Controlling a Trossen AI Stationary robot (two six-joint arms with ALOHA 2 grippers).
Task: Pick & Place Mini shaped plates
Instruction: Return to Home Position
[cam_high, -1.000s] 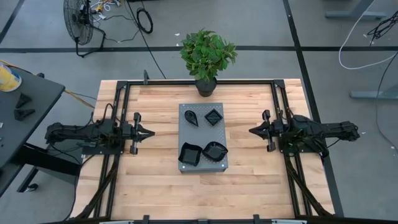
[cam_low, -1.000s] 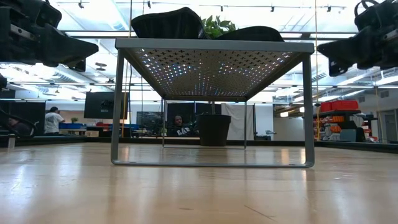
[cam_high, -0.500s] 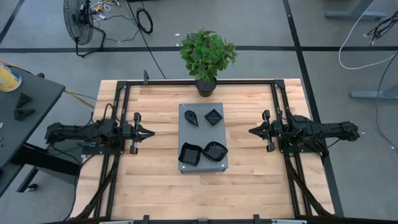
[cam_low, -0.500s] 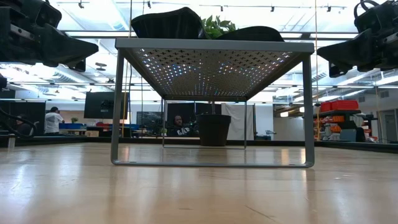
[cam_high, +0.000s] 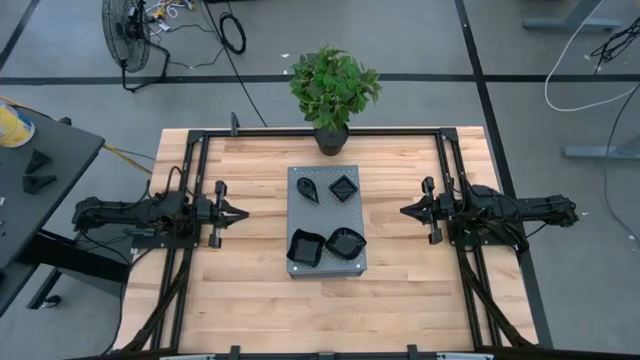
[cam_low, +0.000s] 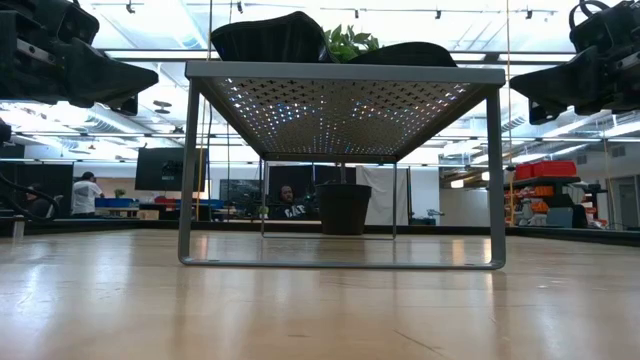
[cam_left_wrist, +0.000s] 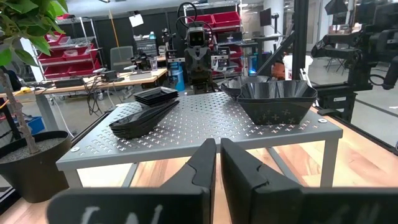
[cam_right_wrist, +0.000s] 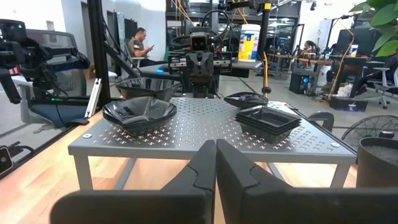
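Observation:
Mini shaped plates, glossy black, sit on a grey perforated stand (cam_high: 327, 262) at the table's middle. They are a teardrop plate (cam_high: 308, 189), a small square plate (cam_high: 343, 187), a larger square plate (cam_high: 304, 247) and a wavy-edged plate (cam_high: 346, 241). In the wrist views the teardrop plate (cam_left_wrist: 144, 118) and the small square plate (cam_right_wrist: 267, 119) look like stacks. My left gripper (cam_high: 243, 212) hangs shut and level to the stand's left, pointing at it. My right gripper (cam_high: 405, 211) hangs shut and level to its right, likewise pointing at it. Both are well apart from the stand.
A potted plant (cam_high: 333, 90) stands at the table's far edge, behind the stand. The stand rests on thin legs (cam_low: 188, 170) with open room beneath. Bare wood (cam_high: 250, 270) lies around the stand. A dark side table (cam_high: 40, 190) stands beyond the left edge.

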